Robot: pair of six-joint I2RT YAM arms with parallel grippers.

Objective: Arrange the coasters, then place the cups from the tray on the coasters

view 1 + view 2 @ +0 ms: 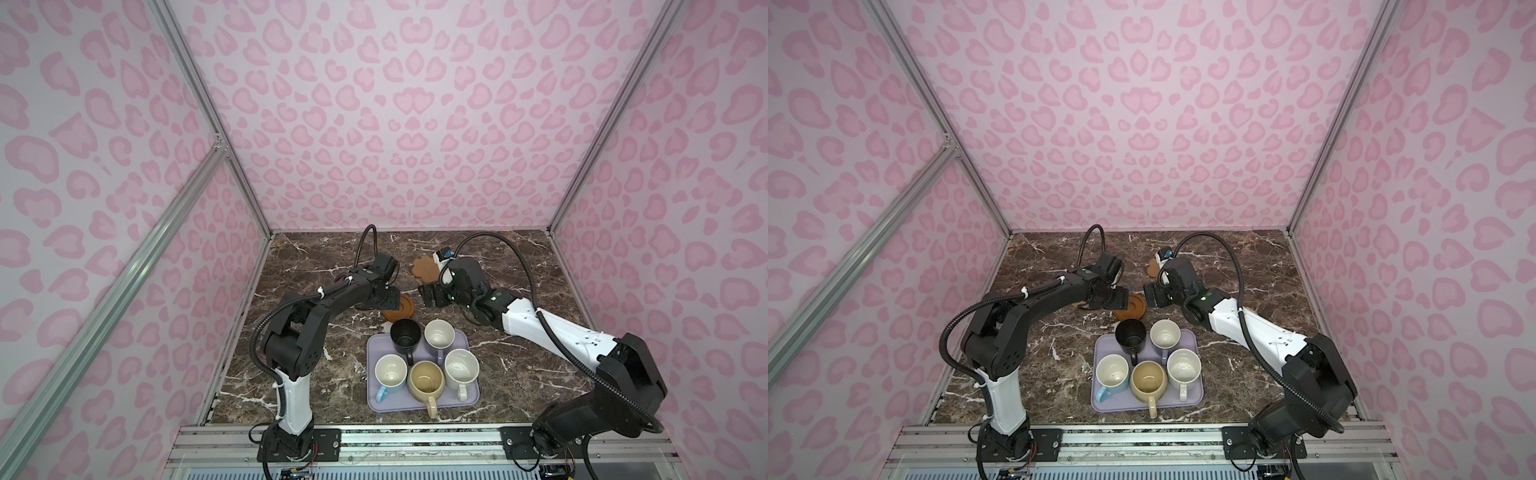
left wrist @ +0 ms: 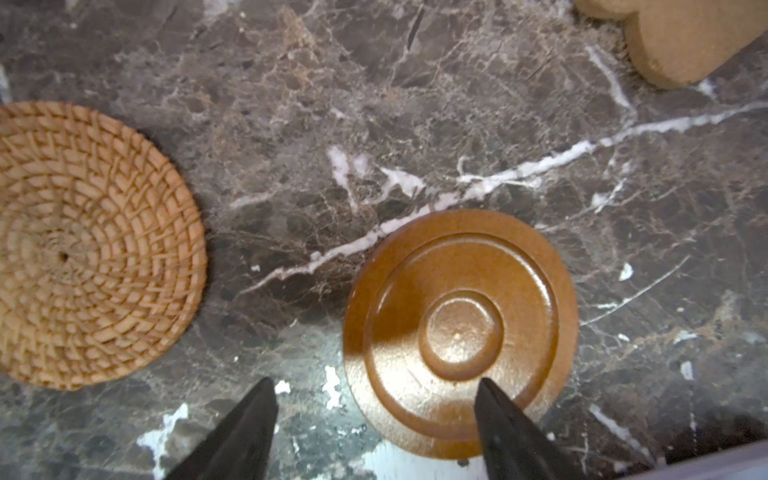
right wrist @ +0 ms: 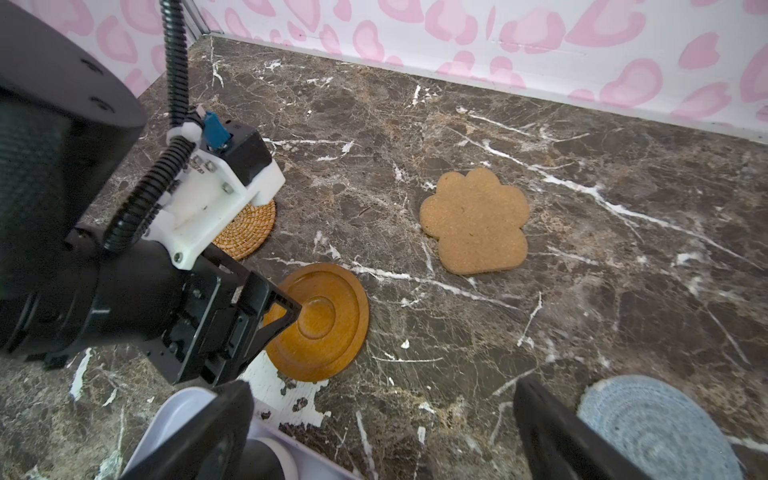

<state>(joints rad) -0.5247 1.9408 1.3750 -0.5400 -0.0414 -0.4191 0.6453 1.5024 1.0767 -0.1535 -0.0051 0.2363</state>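
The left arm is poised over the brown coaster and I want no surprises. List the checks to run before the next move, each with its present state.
1. Left gripper open: ok, jaws stand apart.
2. Jaws straddle the brown coaster rim: ok, one fingertip is over its dish and the other is off its edge.
3. Fingers touching the coaster: cannot tell.
4. Brown coaster flat, apart from the rattan coaster and paw coaster: ok.
5. Right gripper out of the way: ok, open and empty.
6. Five coasters located: not ok, only four show, counting the grey-blue coaster.
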